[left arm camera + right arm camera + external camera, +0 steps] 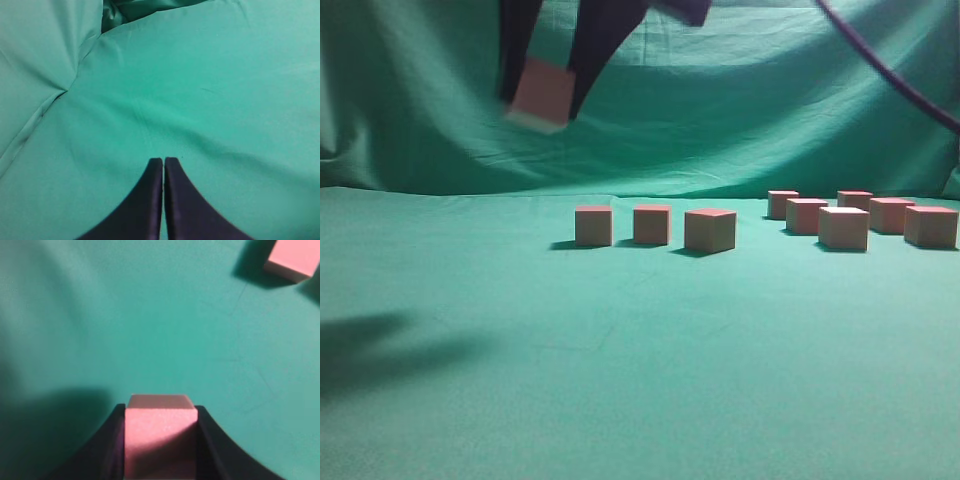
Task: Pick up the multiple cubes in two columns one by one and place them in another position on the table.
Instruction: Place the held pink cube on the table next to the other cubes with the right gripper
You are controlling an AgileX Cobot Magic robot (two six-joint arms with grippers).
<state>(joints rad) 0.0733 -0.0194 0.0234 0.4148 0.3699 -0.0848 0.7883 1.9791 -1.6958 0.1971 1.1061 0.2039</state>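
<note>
Hanging high above the table point(470, 400), the right gripper point(542, 95) clamps one pink cube point(542, 92) (slightly tilted); left gripper point(163, 167) fingers pressed together, empty

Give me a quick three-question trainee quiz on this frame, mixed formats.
1. True or false: the right tool holds a cube up off the table.
2. How many cubes stand in the row of cubes at centre?
3. The left tool is: A) open, B) shut with nothing in it, C) shut on a cube.

Key: 1 true; 2 three; 3 B.
</note>
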